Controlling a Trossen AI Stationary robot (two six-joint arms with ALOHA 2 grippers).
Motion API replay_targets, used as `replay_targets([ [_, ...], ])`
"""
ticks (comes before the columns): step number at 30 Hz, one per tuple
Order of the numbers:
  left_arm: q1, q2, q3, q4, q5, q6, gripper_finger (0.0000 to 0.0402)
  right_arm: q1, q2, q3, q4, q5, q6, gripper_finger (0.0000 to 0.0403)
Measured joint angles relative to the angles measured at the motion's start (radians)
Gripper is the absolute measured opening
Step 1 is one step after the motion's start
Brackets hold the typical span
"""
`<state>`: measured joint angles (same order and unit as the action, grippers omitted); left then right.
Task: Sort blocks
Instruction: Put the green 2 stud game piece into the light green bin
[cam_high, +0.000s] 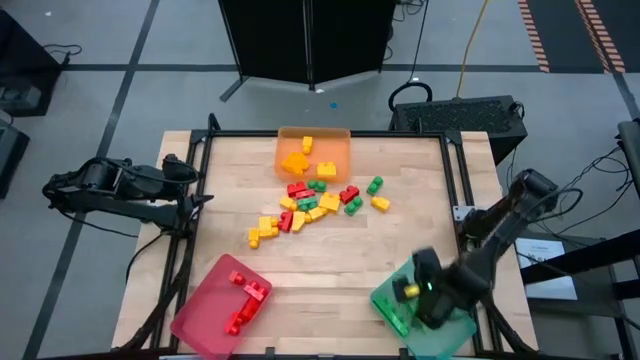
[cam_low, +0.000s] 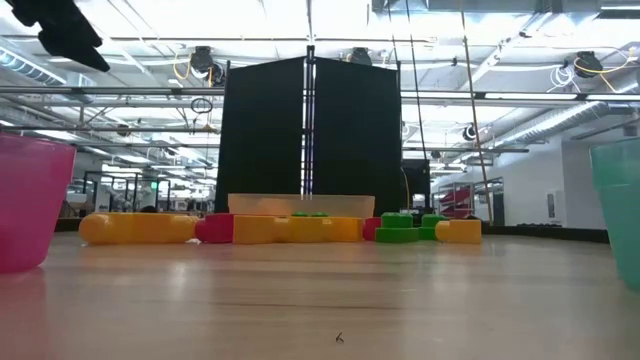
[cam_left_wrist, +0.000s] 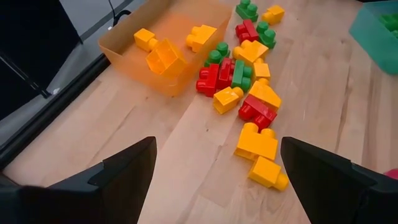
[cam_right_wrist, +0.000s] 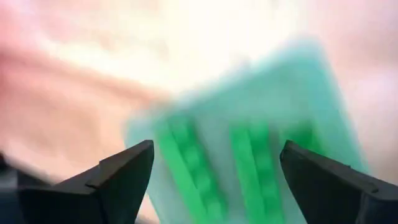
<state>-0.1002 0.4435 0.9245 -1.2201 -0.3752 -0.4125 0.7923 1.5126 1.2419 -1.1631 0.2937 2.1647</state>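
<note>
Red, green and yellow blocks (cam_high: 315, 205) lie in a loose pile at the table's middle, also seen as blocks (cam_left_wrist: 245, 87) in the left wrist view. Yellow blocks (cam_high: 300, 158) sit in the orange tray (cam_high: 340, 140), red blocks (cam_high: 245, 300) in the pink-red tray (cam_high: 205, 310), green blocks (cam_right_wrist: 193, 168) in the teal-green tray (cam_high: 385, 295). My right gripper (cam_right_wrist: 214, 180) hovers open above the teal-green tray, holding nothing. My left gripper (cam_left_wrist: 214, 180) is open at the table's left edge, facing the pile.
The orange tray stands at the far edge, the pink-red tray at the near left corner, the teal-green tray at the near right corner. Bare wood (cam_high: 330, 265) lies between the pile and the near trays. A black metal frame (cam_high: 460, 190) borders the table.
</note>
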Motion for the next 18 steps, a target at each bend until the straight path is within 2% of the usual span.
replay_targets([
  [2, 0.0, 0.0, 0.0, 0.0, 0.0, 0.0, 0.0345, -0.098, -0.02, 0.029, -0.096, 0.063, -0.088, 0.0337],
  [5, 0.0, 0.0, 0.0, 0.0, 0.001, 0.0, 0.0345, -0.296, -0.036, 0.045, -0.256, 0.075, -0.162, 0.0336],
  [7, 0.0, 0.0, 0.0, 0.0, 0.001, 0.0, 0.0345, -0.447, -0.043, 0.045, -0.274, 0.076, -0.23, 0.0336],
  [12, 0.0, 0.0, 0.0, 0.0, 0.001, -0.001, 0.0345, -0.79, -0.031, 0.034, -0.116, 0.097, -0.526, 0.0336],
  [14, 0.0, 0.0, 0.0, 0.0, 0.001, -0.001, 0.0345, -0.883, -0.023, 0.023, -0.032, 0.097, -0.617, 0.0336],
  [18, 0.0, 0.0, 0.0, 0.0, 0.001, -0.001, 0.0345, -1.021, 0.013, 0.01, 0.094, 0.092, -0.689, 0.0336],
])
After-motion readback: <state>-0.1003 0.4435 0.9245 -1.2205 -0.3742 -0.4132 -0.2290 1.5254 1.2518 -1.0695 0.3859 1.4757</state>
